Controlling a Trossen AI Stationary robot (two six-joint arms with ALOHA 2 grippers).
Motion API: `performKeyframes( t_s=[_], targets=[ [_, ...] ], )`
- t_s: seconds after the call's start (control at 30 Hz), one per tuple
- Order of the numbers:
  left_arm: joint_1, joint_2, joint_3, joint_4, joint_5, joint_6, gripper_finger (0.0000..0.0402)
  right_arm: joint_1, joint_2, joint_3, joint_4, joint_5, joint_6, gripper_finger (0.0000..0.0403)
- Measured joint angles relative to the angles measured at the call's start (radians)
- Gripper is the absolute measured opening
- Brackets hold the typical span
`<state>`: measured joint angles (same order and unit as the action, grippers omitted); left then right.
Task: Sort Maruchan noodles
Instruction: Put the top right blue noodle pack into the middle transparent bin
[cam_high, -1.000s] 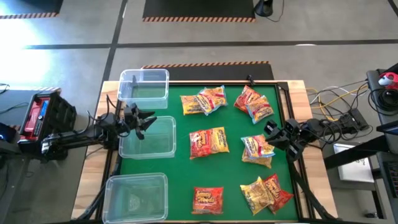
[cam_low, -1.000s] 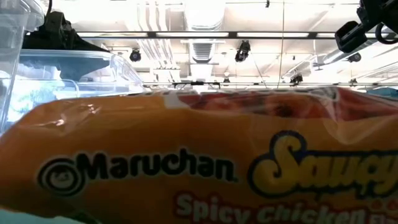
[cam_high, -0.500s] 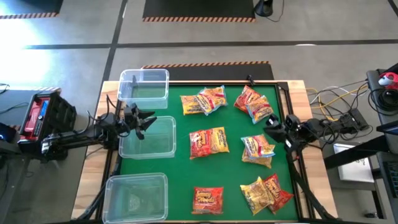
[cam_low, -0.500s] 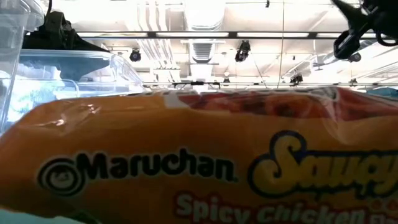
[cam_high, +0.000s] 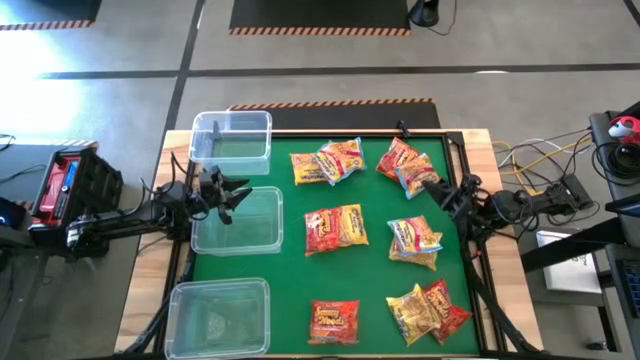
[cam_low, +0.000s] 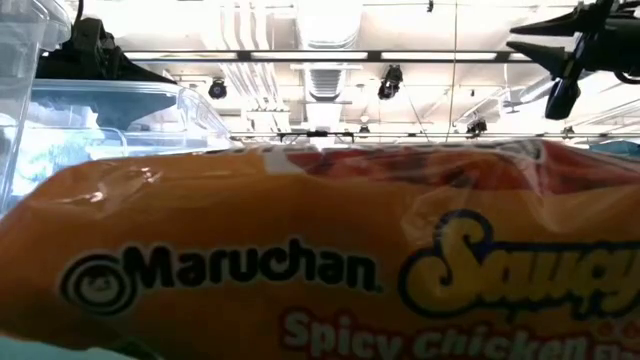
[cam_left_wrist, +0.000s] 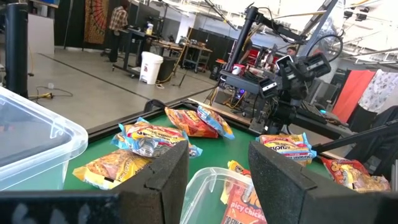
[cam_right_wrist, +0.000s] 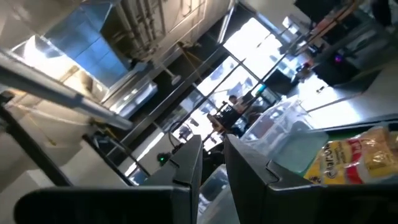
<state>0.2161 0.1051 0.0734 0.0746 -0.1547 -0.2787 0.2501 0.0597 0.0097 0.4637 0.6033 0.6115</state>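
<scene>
The green mat (cam_high: 370, 280) carries all the Maruchan noodles (cam_high: 336, 229); none has reached a bin. From mat centre, packets lie at 12, 1, 3, 5 and 6 o'clock, with one pair near the centre itself. Several overlap in twos.

Three clear bins (cam_high: 237, 222) stand in a column along the mat's 9 o'clock edge, and all three look empty from above.

The left gripper (cam_high: 226, 193) hangs over the middle bin, fingers parted with a plain gap between them, holding nothing. The right gripper (cam_high: 440, 192) sits at the mat's 3 o'clock edge, raised and tipped upward, fingers drawn close with a narrow gap, nothing between them.

Risks, in my judgement:
- Overlapped packets may come up as a pair, putting two flavours in one bin.
- Glossy wrappers may slip from a shallow pinch.
- The light bins could shift if an arm nudges a wall.
- The two arms would crowd if both reached for the centre.

Legible writing: the packet (cam_low: 320, 270) pressed against the low camera reads "Maruchan", "Saucy" in part, and "Spicy Chicken". Through the bin wall in the left wrist view, a packet shows "picy Chicke". Other labels are too small to read.
</scene>
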Motion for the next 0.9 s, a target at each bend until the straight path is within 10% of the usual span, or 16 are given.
performKeyframes(
  t_s=[0.9],
  targets=[
    [0.000, 0.000, 0.000, -0.003, -0.137, 0.008, 0.0150, -0.002, 0.000, 0.000, -0.011, 0.100, -0.046, 0.0061]
  ],
)
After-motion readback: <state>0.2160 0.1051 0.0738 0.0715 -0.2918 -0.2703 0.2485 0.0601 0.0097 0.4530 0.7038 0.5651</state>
